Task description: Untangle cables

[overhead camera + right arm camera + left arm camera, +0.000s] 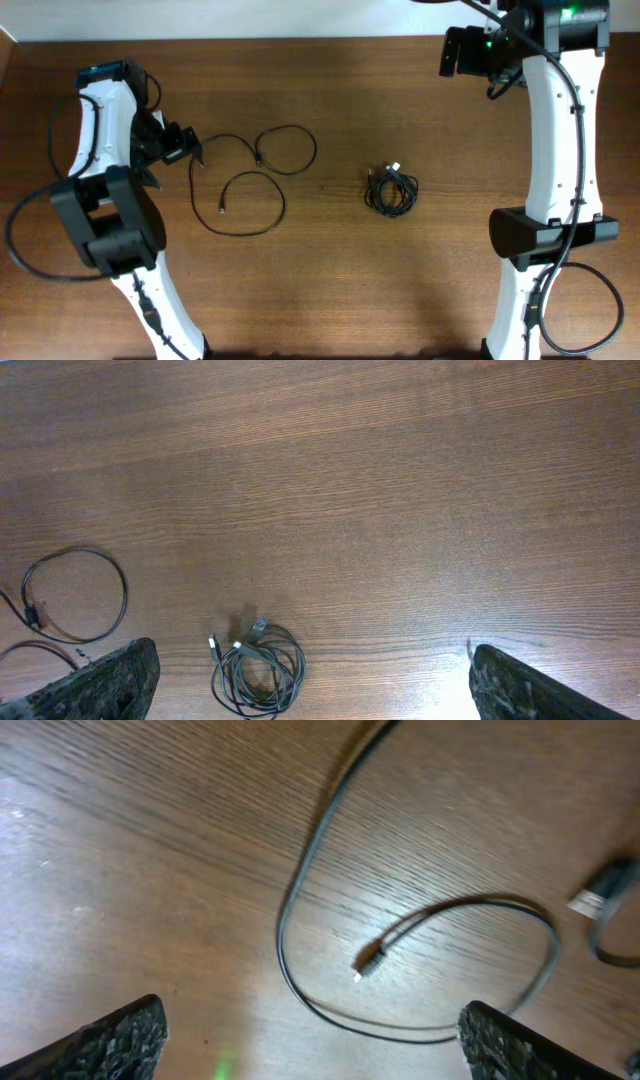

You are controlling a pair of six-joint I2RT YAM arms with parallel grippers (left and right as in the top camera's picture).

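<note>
A loose black cable (245, 185) lies in two open loops on the wooden table, left of centre. A small coiled bundle of black cables (391, 189) with pale plug ends lies right of centre. My left gripper (192, 152) is open just left of the loose cable. In the left wrist view the cable's loop (300, 960) and its plug end (368, 960) lie ahead of the open fingers (312, 1045). My right gripper (455, 50) is open, high at the back right. In its wrist view the bundle (257, 668) lies between its fingertips (312, 685), far below.
The wooden table (330, 290) fills the view. The left arm's base (220, 359) stands at the left front, the right arm's base (550, 235) at the right. Thick black arm cables loop beside each base.
</note>
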